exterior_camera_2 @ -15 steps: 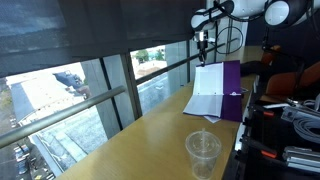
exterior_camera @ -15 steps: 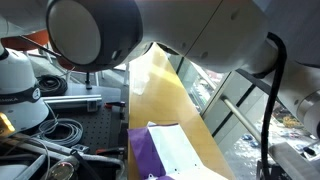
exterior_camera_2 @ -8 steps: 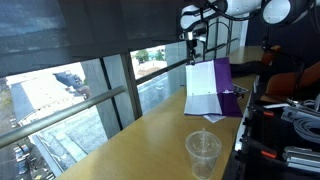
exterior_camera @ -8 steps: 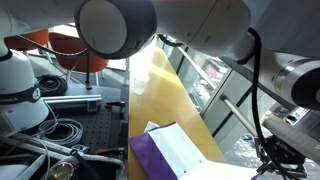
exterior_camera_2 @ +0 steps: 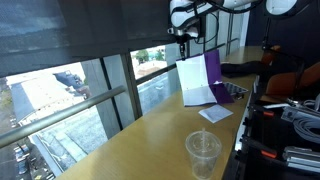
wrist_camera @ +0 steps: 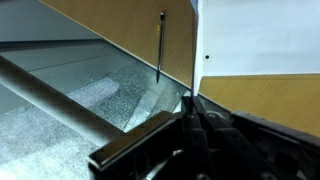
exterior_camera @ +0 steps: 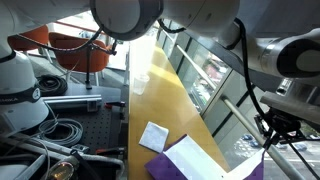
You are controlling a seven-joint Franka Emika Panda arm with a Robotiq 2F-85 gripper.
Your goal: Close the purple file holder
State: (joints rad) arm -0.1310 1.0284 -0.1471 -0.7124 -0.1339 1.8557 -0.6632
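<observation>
The purple file holder [exterior_camera_2: 212,75] stands nearly upright on the yellowish tabletop [exterior_camera_2: 130,140], white sheets [exterior_camera_2: 192,82] facing the clear cup. Its lower part also shows in an exterior view [exterior_camera: 200,160], purple with white paper. My gripper [exterior_camera_2: 183,36] is at the raised top edge. In the wrist view the fingers [wrist_camera: 192,108] are shut on a thin white edge of the holder [wrist_camera: 255,35]. A large white panel of the holder fills the upper right of the wrist view.
A small white paper scrap [exterior_camera_2: 215,113] [exterior_camera: 155,135] lies on the tabletop beside the holder. A clear plastic cup [exterior_camera_2: 203,152] stands nearer on the table. A window rail [wrist_camera: 60,95] runs along the table's edge. Cables and equipment [exterior_camera: 40,125] sit on the other side.
The held side of the holder has been lifted higher, and my gripper moved with it toward the window. The white paper scrap is now uncovered.
</observation>
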